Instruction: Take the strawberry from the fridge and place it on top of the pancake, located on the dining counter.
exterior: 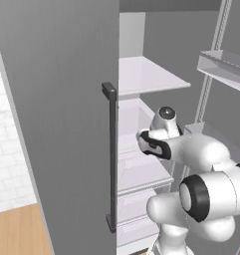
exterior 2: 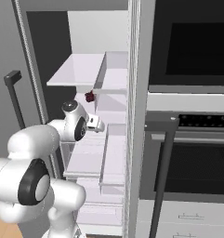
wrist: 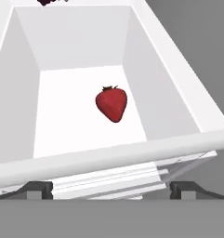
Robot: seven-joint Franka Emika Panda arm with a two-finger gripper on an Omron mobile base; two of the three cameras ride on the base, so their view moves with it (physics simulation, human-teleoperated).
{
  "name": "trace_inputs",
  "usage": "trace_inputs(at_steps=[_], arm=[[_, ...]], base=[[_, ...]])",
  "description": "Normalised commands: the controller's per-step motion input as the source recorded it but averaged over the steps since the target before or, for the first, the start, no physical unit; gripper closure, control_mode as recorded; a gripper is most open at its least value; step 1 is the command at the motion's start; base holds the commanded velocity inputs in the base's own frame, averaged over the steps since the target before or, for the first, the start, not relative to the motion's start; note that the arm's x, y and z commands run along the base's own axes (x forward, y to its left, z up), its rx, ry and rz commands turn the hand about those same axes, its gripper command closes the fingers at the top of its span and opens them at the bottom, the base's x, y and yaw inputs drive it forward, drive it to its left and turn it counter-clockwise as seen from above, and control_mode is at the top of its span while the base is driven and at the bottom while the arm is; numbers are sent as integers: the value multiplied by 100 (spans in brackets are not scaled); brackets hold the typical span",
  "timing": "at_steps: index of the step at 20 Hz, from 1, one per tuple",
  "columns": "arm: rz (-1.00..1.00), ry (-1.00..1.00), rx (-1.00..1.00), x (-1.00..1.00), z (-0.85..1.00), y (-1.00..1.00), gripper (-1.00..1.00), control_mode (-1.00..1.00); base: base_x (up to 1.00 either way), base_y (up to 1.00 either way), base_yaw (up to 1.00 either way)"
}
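The strawberry (wrist: 112, 104), bright red with a small dark stalk, lies on the floor of a white open-topped drawer (wrist: 108, 158) inside the fridge (exterior: 57, 124). My gripper (wrist: 111, 189) hovers above the drawer's near rim, open, its two fingertips (wrist: 39, 188) spread wide with nothing between them. From the base views my hand (exterior: 152, 143) (exterior 2: 96, 124) reaches into the fridge at mid height, below a white shelf (exterior: 146, 74); the strawberry is hidden there. The pancake and the dining counter are out of view.
The left fridge door carries a long dark bar handle (exterior: 111, 159) close to my forearm. A small dark red item (exterior 2: 89, 96) sits at the shelf edge above my hand. A door bin (exterior: 223, 67) juts out upper right. A black built-in oven (exterior 2: 192, 153) stands right of the fridge.
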Motion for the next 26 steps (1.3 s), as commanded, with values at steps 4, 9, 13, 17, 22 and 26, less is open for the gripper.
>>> trace_inputs(at_steps=[4,9,13,17,22,26], arm=[[-1,0,0,44,3,0,-100,-100],[4,5,4,26,0,-15,-100,-100],[10,3,1,32,-3,-7,-100,-100],[7,0,0,35,-14,0,-100,-100],[3,0,0,24,-20,-4,-100,-100],[0,2,0,14,-42,-4,-100,-100]], base=[[0,0,0],[0,0,0],[0,0,0],[0,0,0],[0,0,0],[0,0,0]])
